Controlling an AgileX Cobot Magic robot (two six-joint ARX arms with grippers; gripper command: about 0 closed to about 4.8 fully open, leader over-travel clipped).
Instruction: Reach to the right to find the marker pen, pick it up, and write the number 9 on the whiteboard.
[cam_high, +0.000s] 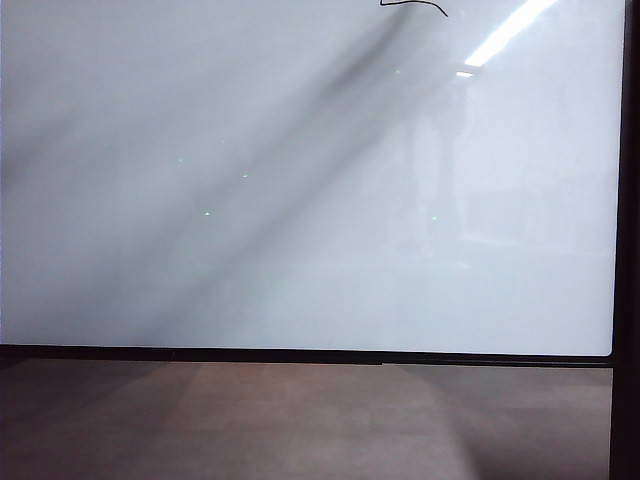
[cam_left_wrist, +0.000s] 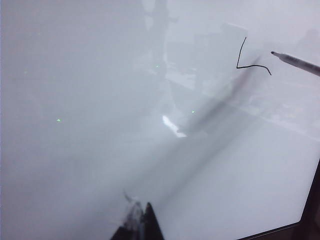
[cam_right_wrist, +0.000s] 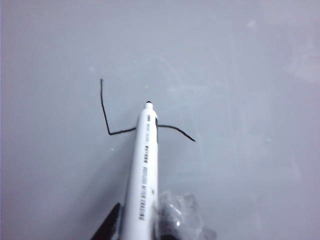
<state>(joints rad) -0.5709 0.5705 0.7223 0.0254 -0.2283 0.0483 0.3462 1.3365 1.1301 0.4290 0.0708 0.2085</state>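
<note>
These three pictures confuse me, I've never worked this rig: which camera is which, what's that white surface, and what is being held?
It is a two-armed robot. One fixed camera faces the whiteboard, which rests on a brownish floor. The other two ride the wrists. The right gripper is shut on the marker pen, its tip near an unfinished black line, so far a stroke and a wavy bar. The left gripper shows only its tips, holding nothing visible; that camera sees the pen beside the line.
</note>
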